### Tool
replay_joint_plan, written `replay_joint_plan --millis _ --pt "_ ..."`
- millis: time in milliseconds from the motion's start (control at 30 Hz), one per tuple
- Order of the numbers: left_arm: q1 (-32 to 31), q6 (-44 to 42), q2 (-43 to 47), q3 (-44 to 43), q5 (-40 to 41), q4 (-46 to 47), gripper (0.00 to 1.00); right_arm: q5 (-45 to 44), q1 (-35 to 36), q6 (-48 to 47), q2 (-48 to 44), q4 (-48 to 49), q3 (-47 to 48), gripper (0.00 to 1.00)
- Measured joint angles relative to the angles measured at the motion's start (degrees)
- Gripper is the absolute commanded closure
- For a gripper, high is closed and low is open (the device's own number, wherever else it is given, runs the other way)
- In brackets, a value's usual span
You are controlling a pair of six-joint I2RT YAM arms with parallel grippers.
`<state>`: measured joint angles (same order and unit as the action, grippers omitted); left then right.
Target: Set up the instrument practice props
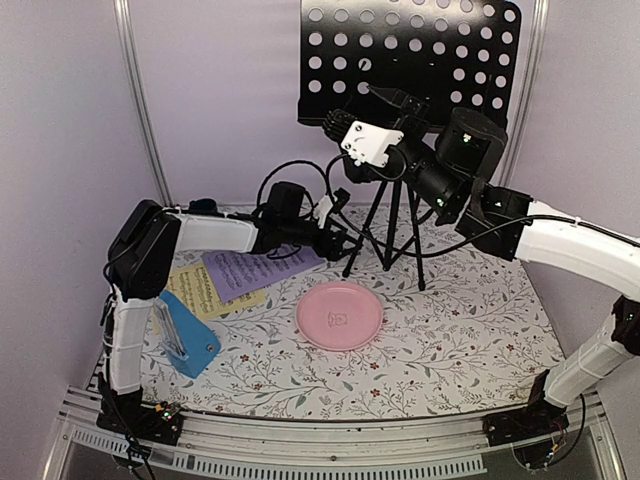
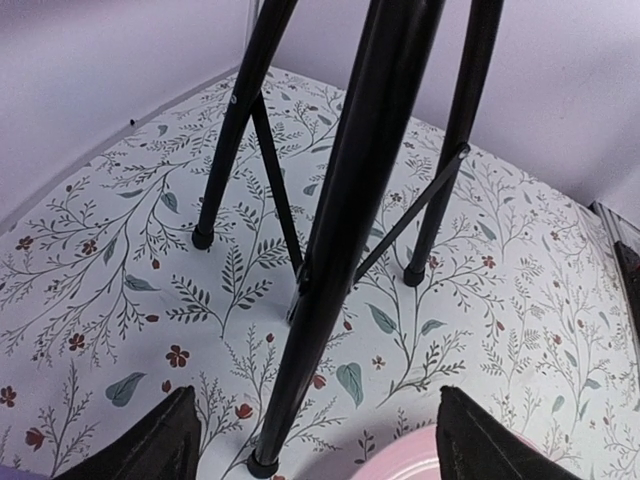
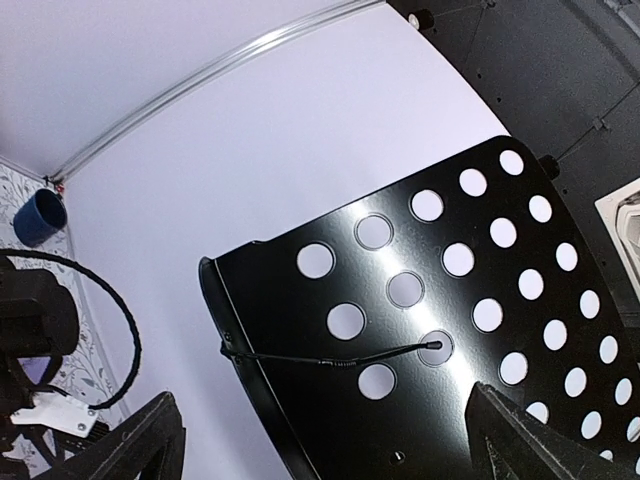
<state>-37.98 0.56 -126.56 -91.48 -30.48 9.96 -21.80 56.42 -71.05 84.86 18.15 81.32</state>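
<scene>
The black music stand has its perforated desk (image 1: 410, 50) at the back and its tripod legs (image 1: 390, 235) on the floral table. My left gripper (image 1: 340, 243) is open and low by the tripod. In the left wrist view (image 2: 315, 455) a leg's foot (image 2: 262, 463) stands between its fingers (image 2: 150, 450), not gripped. My right gripper (image 1: 365, 108) is open and raised at the desk's lower left edge. The right wrist view (image 3: 330, 450) shows the desk (image 3: 450, 330) filling the space between its fingers (image 3: 540, 445). The lilac sheet (image 1: 250, 268), yellow sheet (image 1: 205, 290) and blue metronome (image 1: 190, 340) lie at the left.
A pink round plate (image 1: 340, 315) lies mid-table in front of the tripod; its rim shows in the left wrist view (image 2: 420, 462). A small dark blue cup (image 1: 203, 206) stands at the back left behind my left arm, also seen in the right wrist view (image 3: 40, 215). Lilac walls enclose the table.
</scene>
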Motion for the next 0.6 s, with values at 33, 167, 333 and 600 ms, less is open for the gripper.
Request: replay_joint_plan --millis 33,167,333,600 --pt "0.0 0.0 0.0 0.0 0.0 0.1 0.18 0.1 0.4 1.0 -0.3 -0.5 0.0 0.01" --pt "0.0 -0.3 0.0 0.2 0.0 0.5 0.17 0.1 2.4 6.3 -3.2 -3.1 -1.3 0.01" --pt "-0.1 -1.5 0.0 1.3 -0.2 0.9 0.18 1.0 3.3 20.7 -9.3 -8.8 -6.8 0.01" --pt "-0.1 -4.0 0.0 1.9 -0.6 0.9 0.19 11.0 -9.6 48.1 -14.1 -17.7 -24.2 0.01"
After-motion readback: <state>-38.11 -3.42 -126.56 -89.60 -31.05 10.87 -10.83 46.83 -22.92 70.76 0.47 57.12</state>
